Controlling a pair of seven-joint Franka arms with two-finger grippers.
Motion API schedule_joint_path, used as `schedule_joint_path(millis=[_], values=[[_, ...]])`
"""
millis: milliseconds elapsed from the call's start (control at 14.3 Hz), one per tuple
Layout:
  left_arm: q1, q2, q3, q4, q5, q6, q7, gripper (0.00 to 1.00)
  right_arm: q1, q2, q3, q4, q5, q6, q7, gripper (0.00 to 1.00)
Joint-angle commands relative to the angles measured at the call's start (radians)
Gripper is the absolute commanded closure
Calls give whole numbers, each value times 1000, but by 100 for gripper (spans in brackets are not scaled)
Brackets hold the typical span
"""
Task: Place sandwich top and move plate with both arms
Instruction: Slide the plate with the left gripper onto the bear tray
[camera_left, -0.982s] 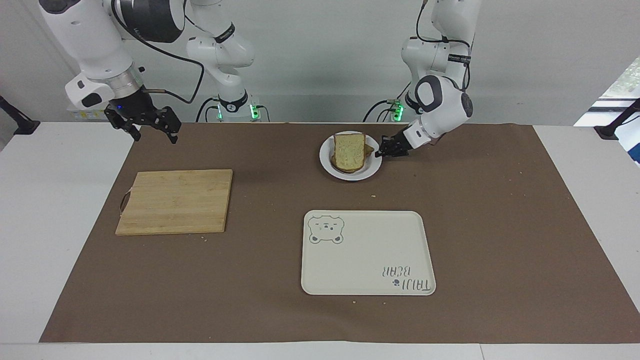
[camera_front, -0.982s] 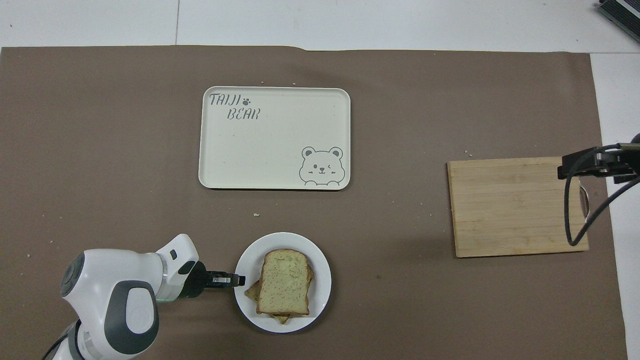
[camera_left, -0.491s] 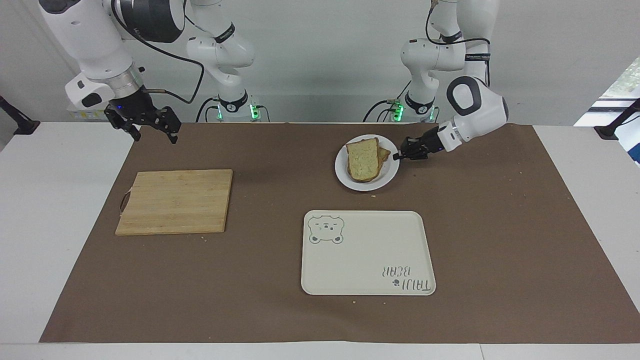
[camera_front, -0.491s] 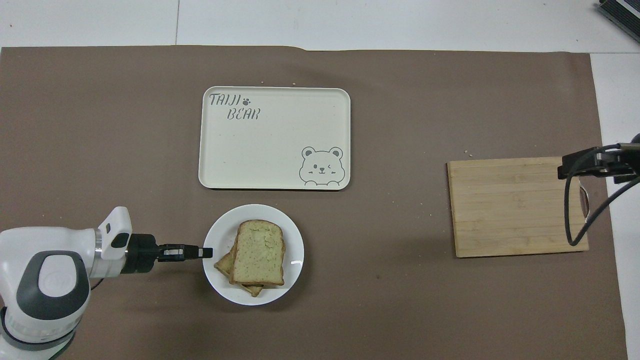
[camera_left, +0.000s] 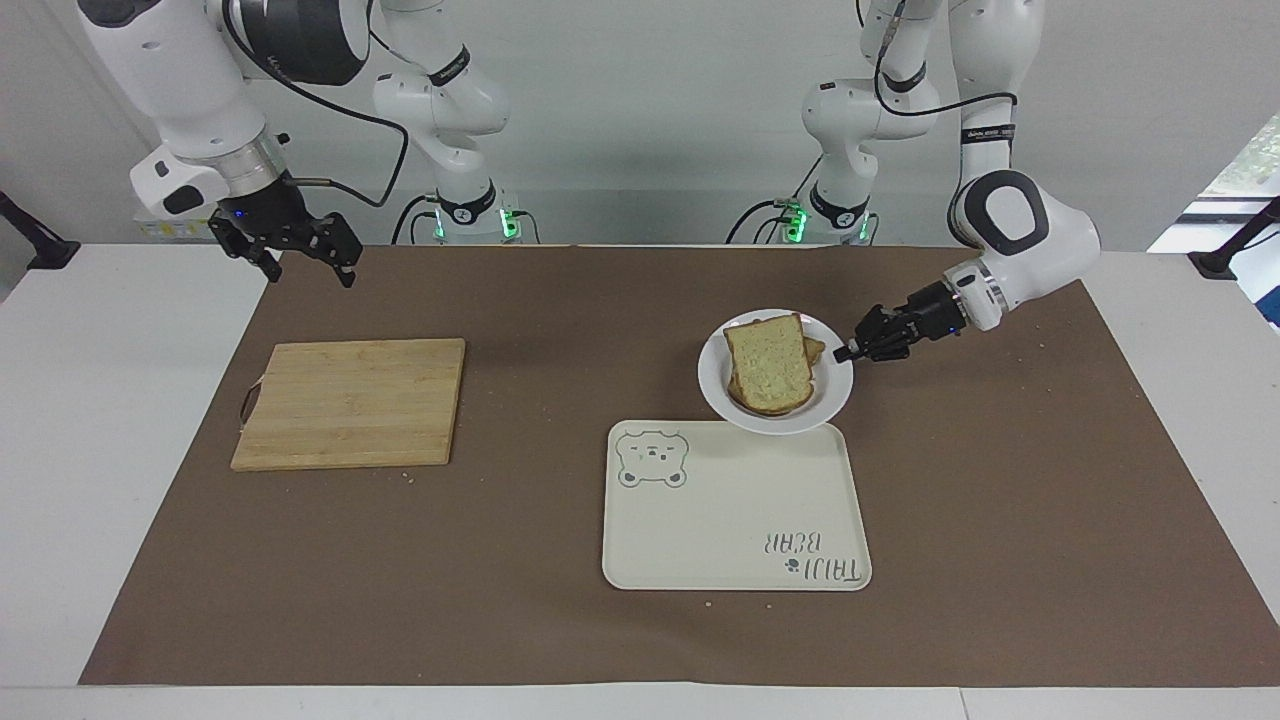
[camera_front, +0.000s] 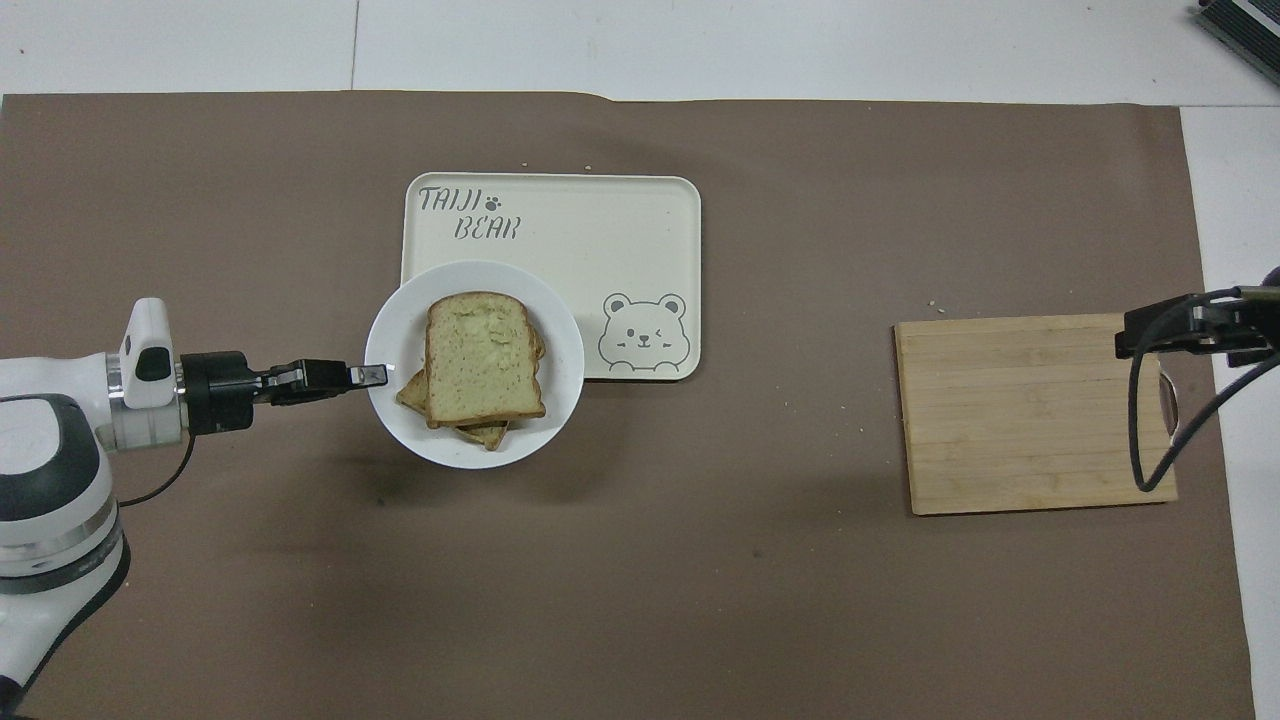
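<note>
The plate (camera_left: 775, 420) is small, round and white, with a shallow raised rim. The left tool (camera_left: 845, 352) has its fingertips pinched shut on the rim at the side toward the left arm's end of the desk (camera_left: 130, 420). The plate is lifted off the brown mat (camera_left: 1000, 480), its shadow lying on the mat below it, and it hangs over the edge of the tray (camera_left: 735, 510) nearest the robots, at the tray's corner toward the left arm's end.

On the plate sits the sandwich top (camera_left: 768, 364), a plain slice of pale, slightly greenish bread with a brown crust, roughly square with a rounded top. It lies flat on more bread underneath, whose brown corners stick out from below on the side toward the left tool and at the edge nearest the robots. What lies between the slices cannot be seen.

The tray is a cream rectangle with rounded corners, a bear drawing in one corner and the words TAIJI BEAR in the corner diagonal to it.

The right tool (camera_left: 300, 255) waits in the air with its fingers spread open, holding nothing, over the mat's side toward the right arm's end of the desk. A wooden cutting board (camera_left: 350, 400) lies on the mat toward the right arm's end of the desk.
</note>
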Motion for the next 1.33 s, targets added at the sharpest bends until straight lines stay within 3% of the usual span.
schedule_joint_path(millis=[0, 280, 491, 701, 1052, 1122, 1262], values=[[3, 102, -16, 72, -120, 44, 17, 100, -10, 12, 9, 21, 18, -11, 12, 0], [7, 275, -71, 270, -181, 90, 18, 100, -10, 12, 9, 21, 18, -11, 12, 0], [14, 397, -128, 353, -220, 144, 75, 100, -10, 12, 10, 21, 18, -11, 12, 0], [11, 432, -191, 370, -228, 244, 84, 100, -12, 11, 10, 21, 18, -11, 12, 0], [7, 438, -185, 361, -218, 233, 84, 98, -10, 12, 9, 21, 19, -11, 12, 0], [8, 437, -185, 362, -210, 232, 76, 90, -10, 11, 9, 21, 18, -11, 12, 0], [-3, 425, -181, 367, -152, 258, 66, 56, -10, 11, 10, 21, 18, -11, 12, 0]])
